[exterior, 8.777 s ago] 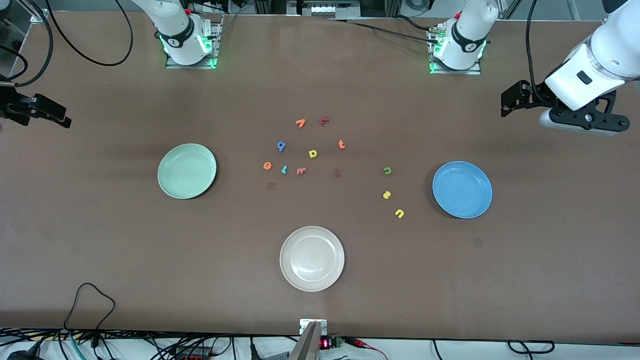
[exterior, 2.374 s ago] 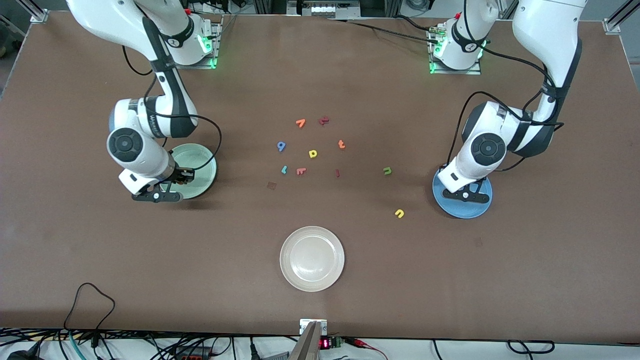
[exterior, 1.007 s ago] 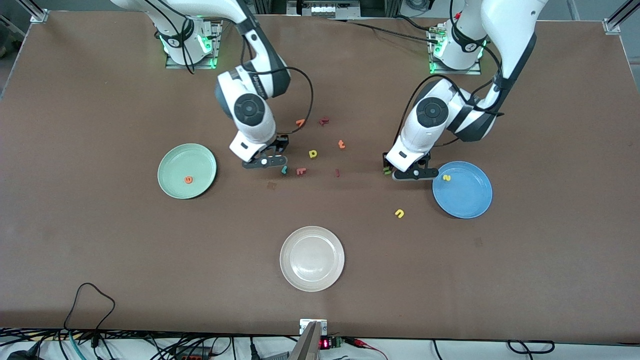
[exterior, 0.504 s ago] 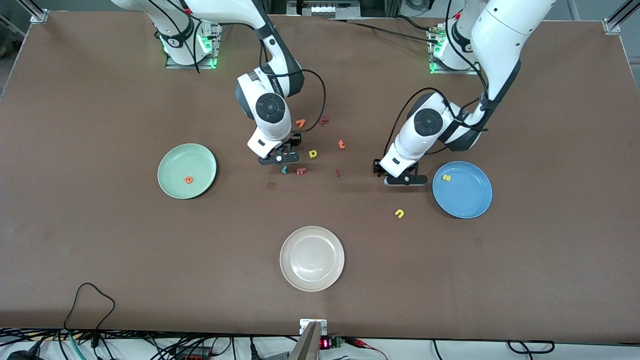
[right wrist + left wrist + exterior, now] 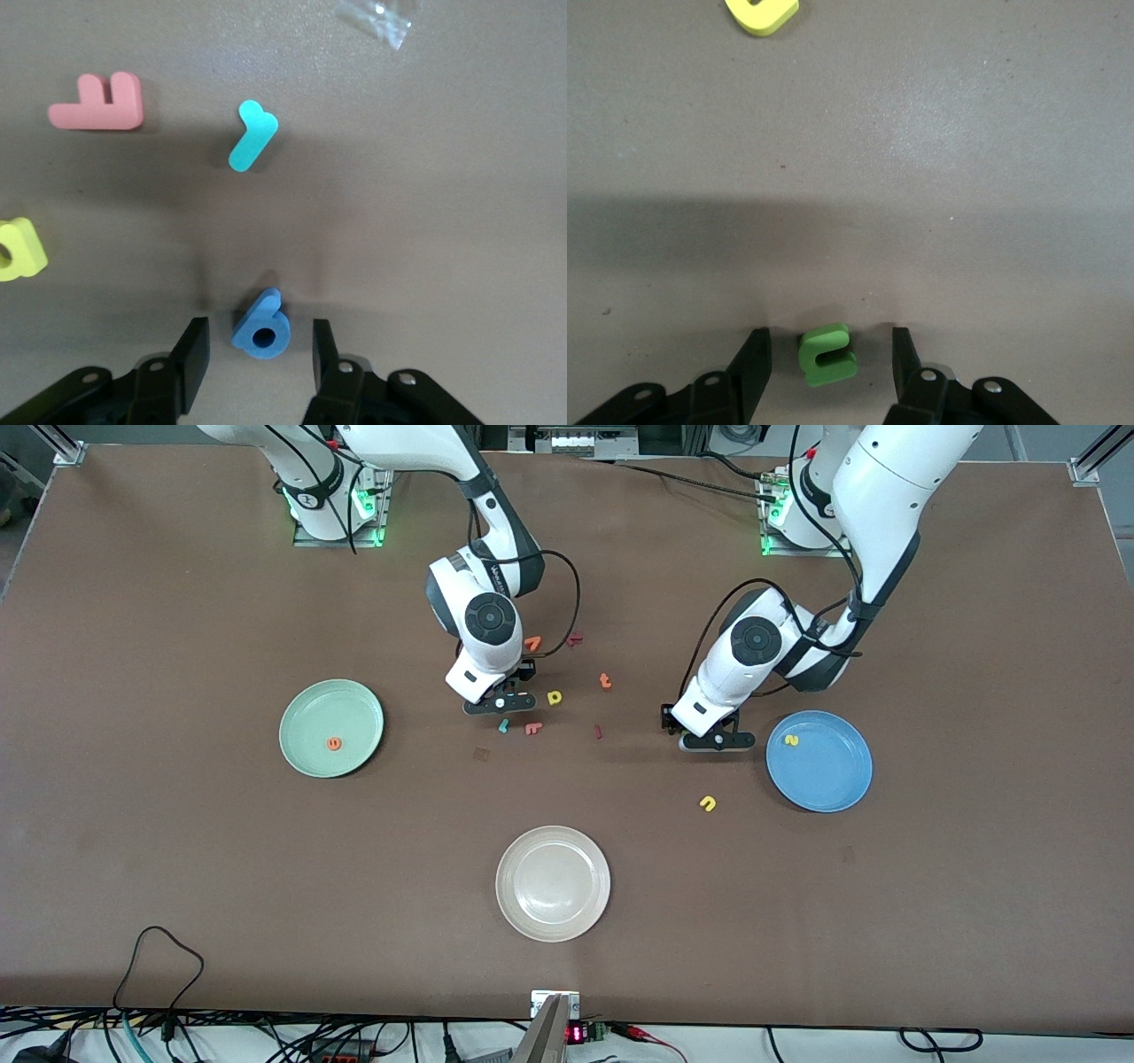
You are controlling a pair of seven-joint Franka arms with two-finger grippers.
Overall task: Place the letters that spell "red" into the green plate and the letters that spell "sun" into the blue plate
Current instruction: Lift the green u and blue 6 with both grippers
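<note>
Fingers (image 5: 756,365) straddle the green "n" (image 5: 827,355), apart from it.

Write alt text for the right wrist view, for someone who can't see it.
The right gripper sits low over the brown table, its open jaws either side of the blue "d" without touching it. Also lying on the table are the teal "r", a pink letter, a yellow letter at the frame's edge, and a scrap of clear tape.
</note>
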